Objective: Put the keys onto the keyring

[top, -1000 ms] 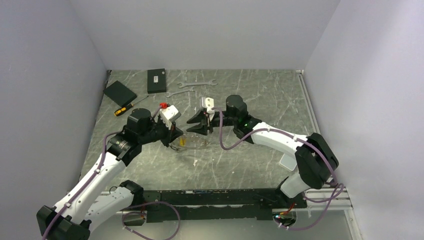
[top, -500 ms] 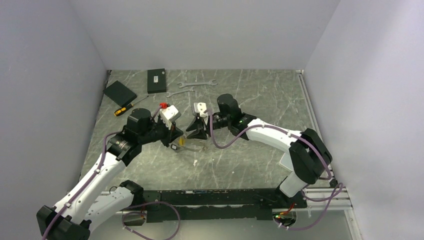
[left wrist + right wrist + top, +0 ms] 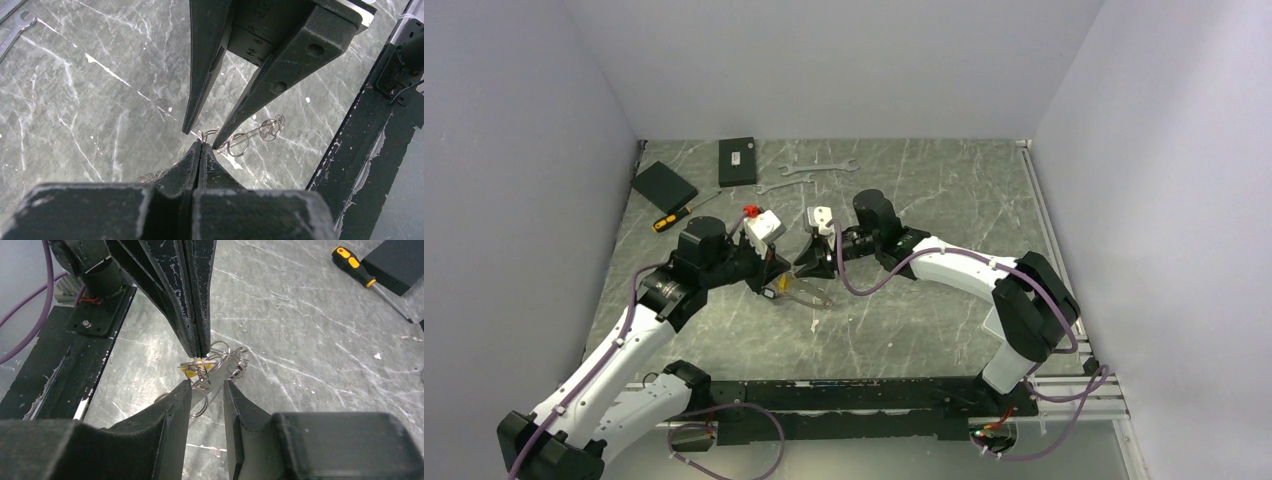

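R gripper (image 3: pixel 207 385) has closed in on L gripper (image 3: pixel 199 354), its fingers narrowing but still spread by thin silvery rings (image 3: pixel 192 369). L fingers are pressed together, pinching thin silvery beaded keyring (image 3: pixel 152 175). Threading prob. next.

Grey white-veined table (image 3: pixel 310 340), brass-yellow key (image 3: pixel 192 368) (silvery keyring (image 3: pixel 150 176)), orange-black-handled screwdriver (image 3: pixel 367 277).

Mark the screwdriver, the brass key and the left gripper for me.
screwdriver (image 3: pixel 354 264): right wrist view, handle.
brass key (image 3: pixel 191 370): right wrist view, yellow head.
left gripper (image 3: pixel 201 146): left wrist view, closed fingertips.
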